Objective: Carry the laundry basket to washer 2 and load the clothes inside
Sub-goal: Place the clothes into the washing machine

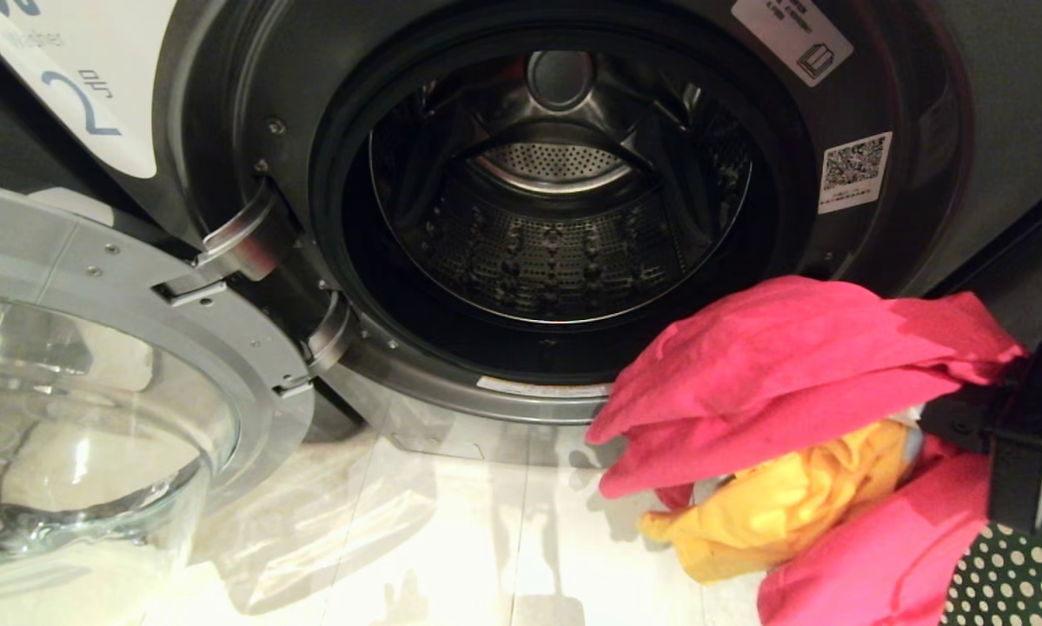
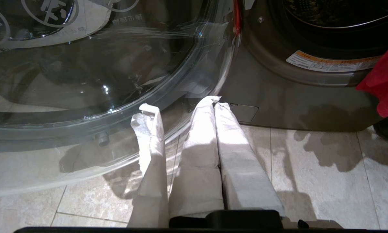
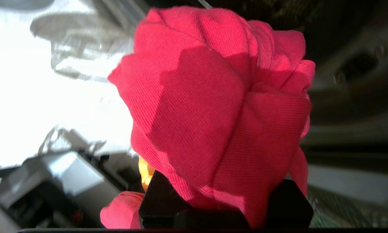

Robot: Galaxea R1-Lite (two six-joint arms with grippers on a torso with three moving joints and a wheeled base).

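Washer 2 (image 1: 990,78) dead ahead, "2" label (image 1: 86,96) at upper L; door (image 1: 95,365) swung fully open to the L, glass bowl facing out; drum (image 1: 555,226) exposed, no fabric visible inside.

R end effector (image 3: 224,207) clamped on clothes (image 1: 790,382); black fingers (image 3: 161,197) either side of the pink-red wad in R wrist view, jaws partly apart w/ cloth pinched between; bundle off the floor (image 1: 451,539), in front of washer's lower R, just below door opening rim, not in the drum; yellow garment (image 1: 781,504) hanging under the pink folds, more pink below that.

Basket (image 1: 1007,582) at bottom R corner, only a bit of perforated green wall visible; lower pink fold beside its rim, contact unclear.

R arm visible in head view only as black block at R edge, touching the bundle.

L end effector (image 2: 215,103) fully shut, nothing held; paper-wrapped fingers (image 2: 203,136) pressed together, low over tile floor, pointing at washer base; door glass just to one side of it, apart; separate white-wrapped strip (image 2: 150,136) beside the fingers; edge of red cloth seen at far side of L wrist view.
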